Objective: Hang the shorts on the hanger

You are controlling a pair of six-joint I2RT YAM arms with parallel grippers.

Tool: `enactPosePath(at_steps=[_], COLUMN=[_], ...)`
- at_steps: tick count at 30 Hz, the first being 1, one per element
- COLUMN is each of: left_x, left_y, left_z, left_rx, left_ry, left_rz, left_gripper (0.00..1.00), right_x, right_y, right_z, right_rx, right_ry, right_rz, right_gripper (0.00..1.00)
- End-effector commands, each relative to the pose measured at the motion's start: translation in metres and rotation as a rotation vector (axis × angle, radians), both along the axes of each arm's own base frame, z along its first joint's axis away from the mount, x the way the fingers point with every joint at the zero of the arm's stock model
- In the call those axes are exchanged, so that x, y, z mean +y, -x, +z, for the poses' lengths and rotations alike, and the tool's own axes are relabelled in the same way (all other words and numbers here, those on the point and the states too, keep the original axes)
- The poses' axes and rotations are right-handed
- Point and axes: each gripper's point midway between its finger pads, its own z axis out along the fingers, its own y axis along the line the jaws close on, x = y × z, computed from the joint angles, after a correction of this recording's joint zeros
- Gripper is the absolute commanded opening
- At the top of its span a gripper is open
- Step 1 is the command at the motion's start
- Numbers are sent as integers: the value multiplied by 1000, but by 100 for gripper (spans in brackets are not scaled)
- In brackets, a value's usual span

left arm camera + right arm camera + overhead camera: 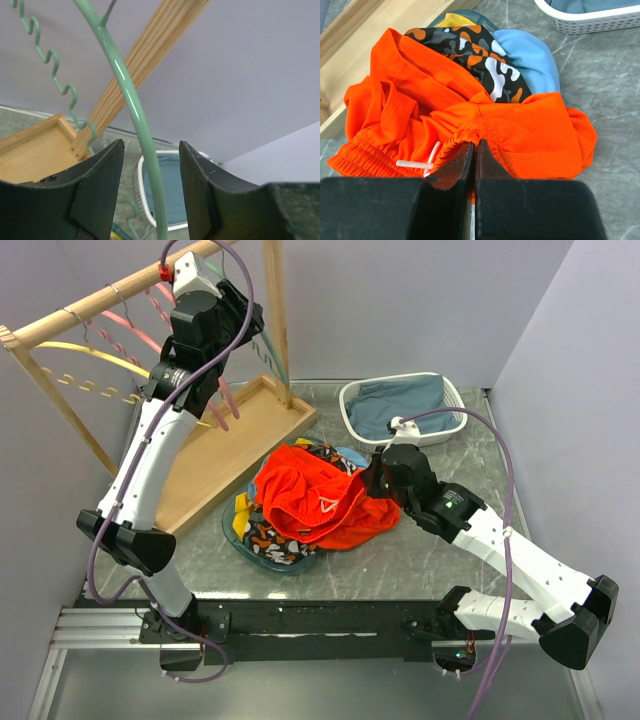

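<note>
At the far left corner of the worktop (400, 562), the left gripper (151, 145) is standing raised at the wooden rack (110, 302), where the hanger (127, 92) is hanging by its hook. The jaws are standing partly apart. The hanger's pale green arch is passing through the gap between them, and it is touching neither finger as far as the left wrist view shows. The arch is running lengthwise up and down through the gap, square to the line of closure, so a simple closing should clamp it. Nothing is held by this gripper yet.

At the middle of the worktop, the shorts (310, 495) are lying crumpled on top of a patterned garment (470, 45). The right gripper (474, 145) is resting at their right side with its jaws fully together. The elastic waistband is puckering at the fingertips, and a fold of it appears to be nipped between them. The white drawstring (415, 163) is lying just left of the tips.

The shorts are lying well apart from the hanger, toward the near right of the rack. The left arm is nearer the hanger; the right arm is nearer the shorts.
</note>
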Motion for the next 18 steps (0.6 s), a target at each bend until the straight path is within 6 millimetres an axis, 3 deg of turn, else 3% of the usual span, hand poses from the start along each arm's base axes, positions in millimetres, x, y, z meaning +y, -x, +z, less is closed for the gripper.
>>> enactPosePath(at_steps=[1,15,18], left_x=[-6,-13,-16], left_y=[-15,-35,-36], left_z=[13,19,20], left_rx=[-66,-116,-124], left_ry=[70,172,185], left_rz=[-32,-41,-58], left_gripper=[51,39,28], right_x=[5,0,-2], right_y=[-6,-5,-4], right_z=[14,18,20], right_rx=[-36,-46,-49], right_ry=[-45,-39,-40], right_rz=[-4,-13,-17], right_gripper=[0,0,0])
